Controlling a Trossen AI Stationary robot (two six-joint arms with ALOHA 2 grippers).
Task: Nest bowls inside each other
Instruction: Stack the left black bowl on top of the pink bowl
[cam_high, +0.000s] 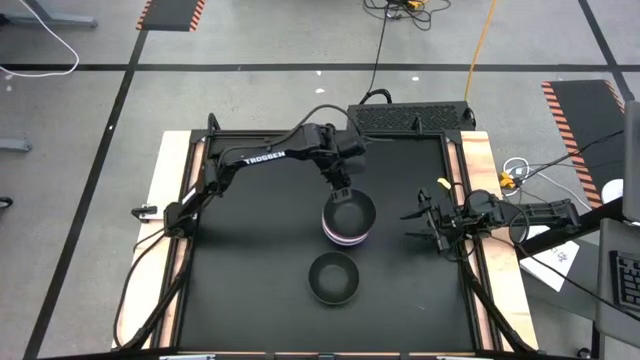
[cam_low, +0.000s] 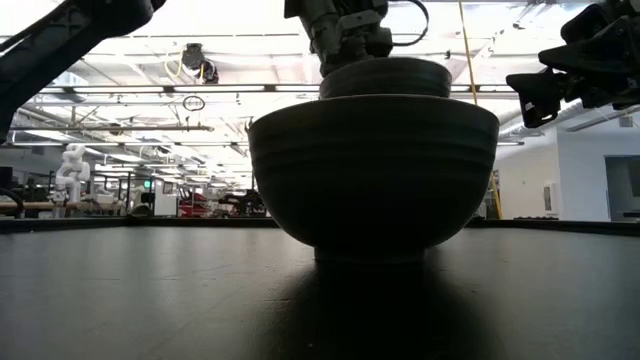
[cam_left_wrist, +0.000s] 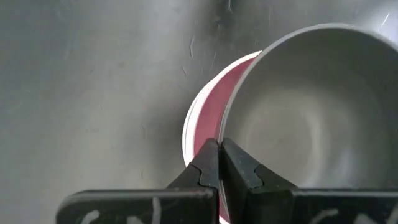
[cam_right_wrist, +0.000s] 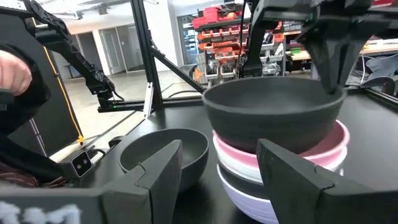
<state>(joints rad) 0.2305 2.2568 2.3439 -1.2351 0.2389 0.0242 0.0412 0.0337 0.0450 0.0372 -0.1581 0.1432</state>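
Stack (cam_high: 346, 226): smooth round plastic bowls nested one in another, directly under the left gripper; lavender at the bottom, white above it, pink above that, as seen in the right wrist view.
Top black bowl (cam_right_wrist: 273, 115): matte, thin-rimmed, hemispherical; sat tilted in the pink bowl (cam_right_wrist: 329, 147), with part of the pink rim showing past its edge; empty inside.
White bowl (cam_right_wrist: 233, 158): only a narrow band visible between pink and lavender.
Lavender bowl (cam_right_wrist: 245, 196): glossy, lowest of the stack, resting on the table.
Left gripper (cam_high: 342, 192): fingers pinched shut on the rim of the top black bowl, one finger inside the wall and one outside; reached down onto the far edge of the stack.
Left fingers (cam_left_wrist: 239, 168): dark, pressed together with the thin rim caught between them.
Lone black bowl (cam_high: 334, 277): same round shape, faint horizontal ridges on its outer wall in the low view; stood upright and empty, near the stack on its front side, apart from it and from both grippers.
Right gripper (cam_high: 436, 222): spread wide, holding nothing, touching nothing; hung above the table's right edge, well to the side of the stack.
Right fingers (cam_right_wrist: 165, 171): broad, dark, angular, well apart from each other.
Table (cam_high: 250, 260): flat, black, matte surface with pale wooden edging on both sides.
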